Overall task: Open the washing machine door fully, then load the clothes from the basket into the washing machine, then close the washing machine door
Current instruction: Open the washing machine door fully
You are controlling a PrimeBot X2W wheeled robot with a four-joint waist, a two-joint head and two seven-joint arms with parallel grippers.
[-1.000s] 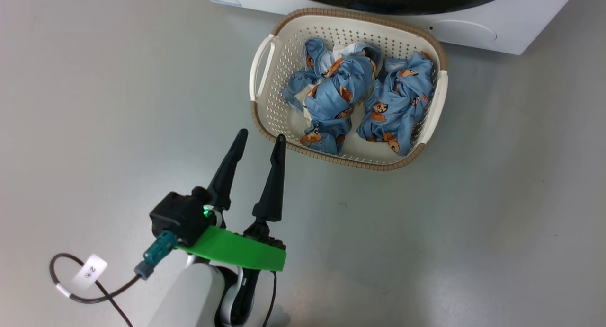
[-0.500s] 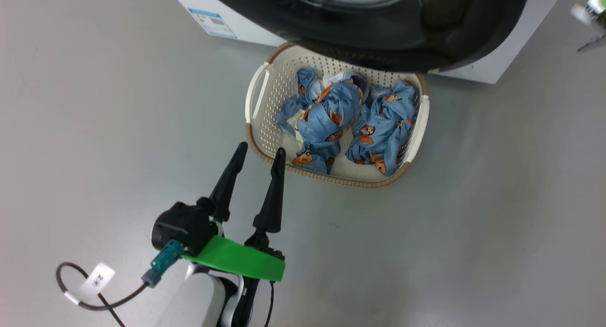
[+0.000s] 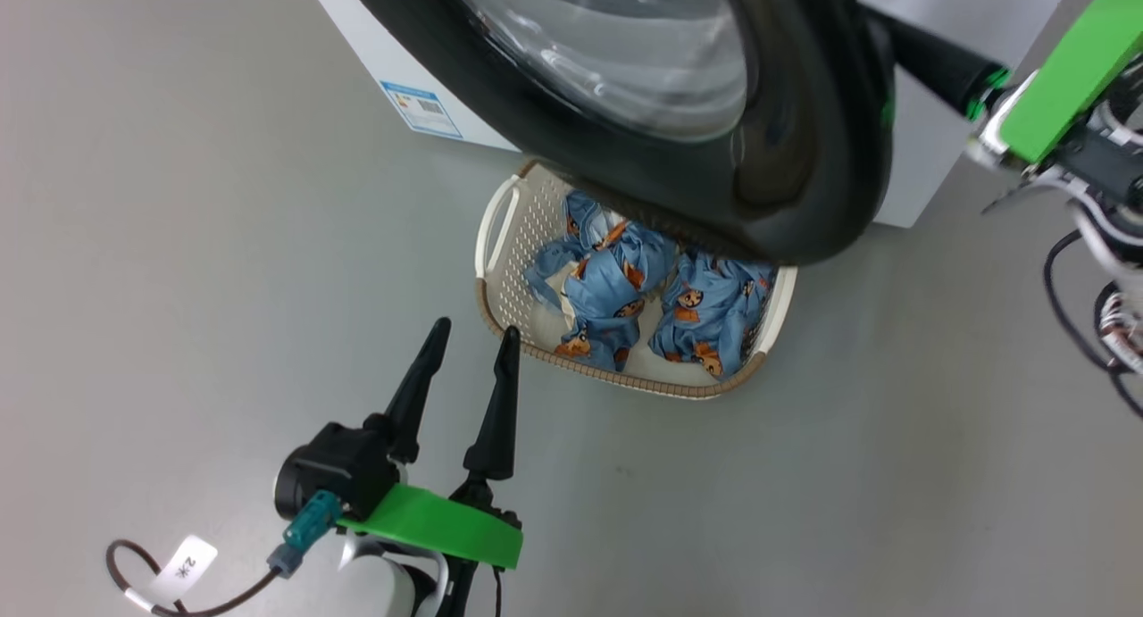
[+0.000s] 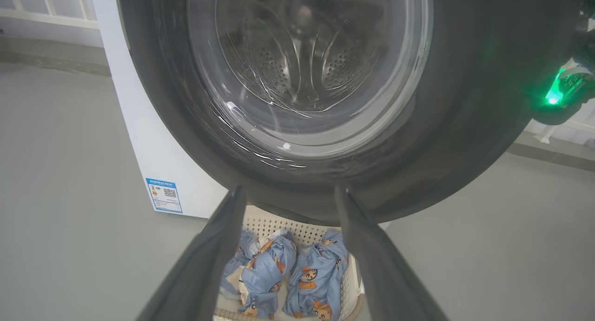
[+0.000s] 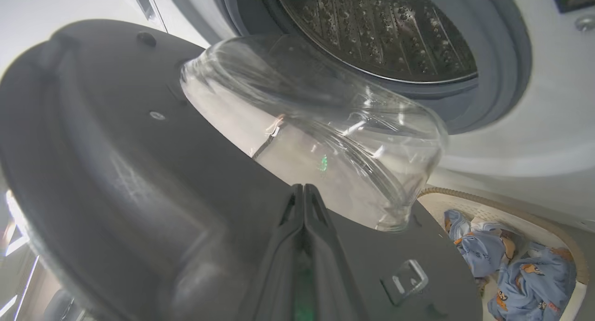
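Note:
The washing machine door [image 3: 804, 153], black-rimmed with a clear porthole, stands partly open above the basket [image 3: 625, 383]. My right gripper [image 5: 303, 187] is shut, its tips against the door's dark inner face [image 5: 116, 149]; its fingers [image 3: 933, 56] reach behind the door's right rim. Beyond the door lie the washing machine's steel drum [image 5: 381, 28] and grey-blue gasket [image 5: 502, 79]. The clothes [image 3: 616, 291], blue bundles with orange figures, lie in the basket. My left gripper [image 3: 473, 331] hangs open over the floor just left of the basket's near corner, nothing between its fingers [image 4: 218, 256].
The white washing machine [image 3: 393, 63] carries a blue label sticker [image 3: 421, 110] low on its front. Grey floor [image 3: 179, 242] spreads left, right and in front of the basket. A cable with a white tag [image 3: 183, 565] trails from my left wrist.
The head camera has tilted up, so the basket sits lower in the picture. The door now looms large over the basket's far side, and my right gripper has come into view at the upper right.

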